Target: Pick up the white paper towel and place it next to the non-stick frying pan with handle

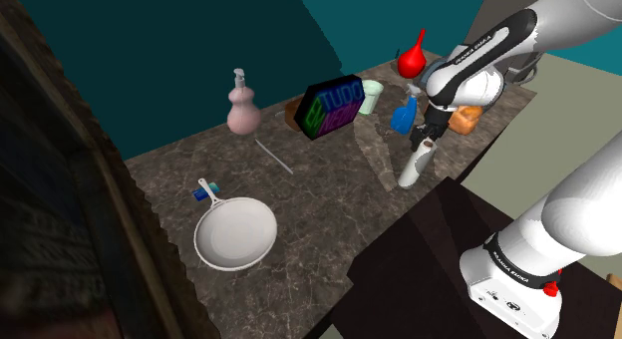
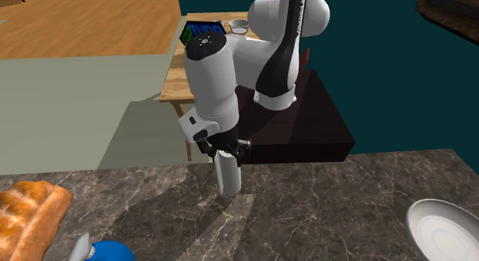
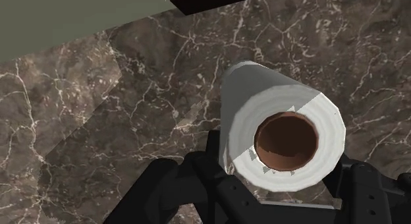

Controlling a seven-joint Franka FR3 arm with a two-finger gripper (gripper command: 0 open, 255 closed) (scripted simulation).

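Directional light throughout, with broad hard-edged shadows lying across the dark marbled counter.

Black box, near far edge of counter: neon letters, top line reads "TUDO" (green-blue). Lower line, pink-purple, illegible. Marks on arm base unreadable.

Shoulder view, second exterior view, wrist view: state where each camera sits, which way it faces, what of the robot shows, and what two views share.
Shoulder view: beside the dark stand, looking down over the marble counter; arm and end effector show.
Second exterior view: across the counter, facing the arm and stand.
Wrist view: on the hand, looking down along the paper towel roll; black fingers show.
Shared: both exterior views hold the frying pan.
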